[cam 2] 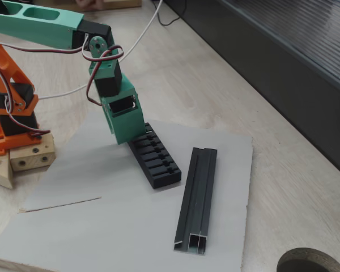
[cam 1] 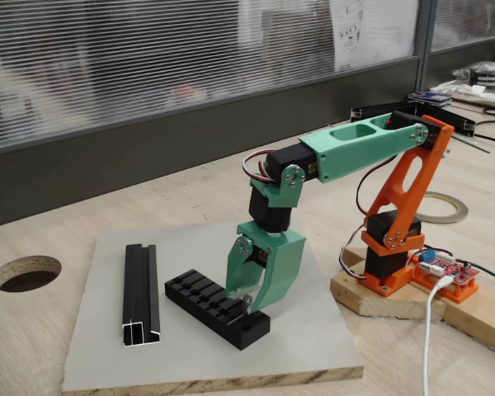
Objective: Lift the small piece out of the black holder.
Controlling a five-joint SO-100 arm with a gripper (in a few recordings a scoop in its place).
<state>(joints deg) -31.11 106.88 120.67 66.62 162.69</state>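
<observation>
My green gripper (cam 1: 249, 304) stands nose-down over the near end of the black holder (cam 1: 208, 298), which lies on the grey board (cam 1: 107, 355) with its long axis running diagonally, slots crossing it. My jaws are drawn narrow, the tips right at the block's top. Something small and pale glints between them, and I judge it to be the small piece (cam 1: 248, 300), though it is too tiny for me to say whether I grip it or only flank it. In the other fixed view my gripper (cam 2: 126, 136) covers that same end of the holder (cam 2: 156, 158), hiding the slot. The black rail (cam 1: 140, 294) lies well apart. The piece sits directly beneath my fingertips, so the lift should go straight up, clear of the slot walls.
</observation>
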